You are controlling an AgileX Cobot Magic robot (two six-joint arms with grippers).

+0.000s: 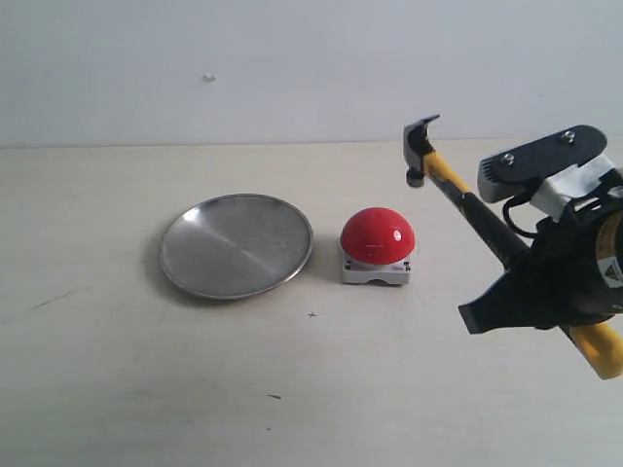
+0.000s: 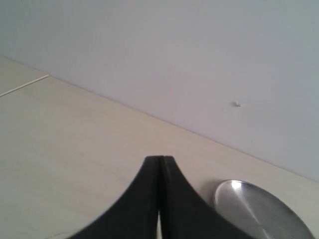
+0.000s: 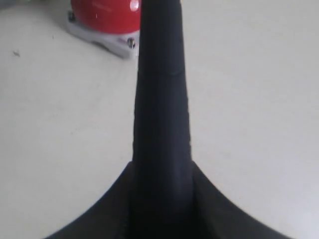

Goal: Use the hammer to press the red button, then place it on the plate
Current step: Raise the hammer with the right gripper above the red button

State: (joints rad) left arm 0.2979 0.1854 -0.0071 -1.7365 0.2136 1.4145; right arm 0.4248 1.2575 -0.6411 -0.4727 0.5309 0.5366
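Hammer (image 1: 475, 212) held in the air, head up, above and to the right of the red button (image 1: 378, 235); no contact between them. The right tool (image 1: 514, 284) is clamped on the black handle, with the yellow end sticking out behind. The left tool (image 2: 159, 167) has its jaws pressed together, gripping nothing. The plate (image 1: 237, 245) lies on the worktop (image 1: 409, 389) just left of the button, apart from it, showing bare metal.

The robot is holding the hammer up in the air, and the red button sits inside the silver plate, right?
Not quite. The right gripper holds the hammer up, but the red button sits on the table beside the plate, not inside it. The exterior view shows this.
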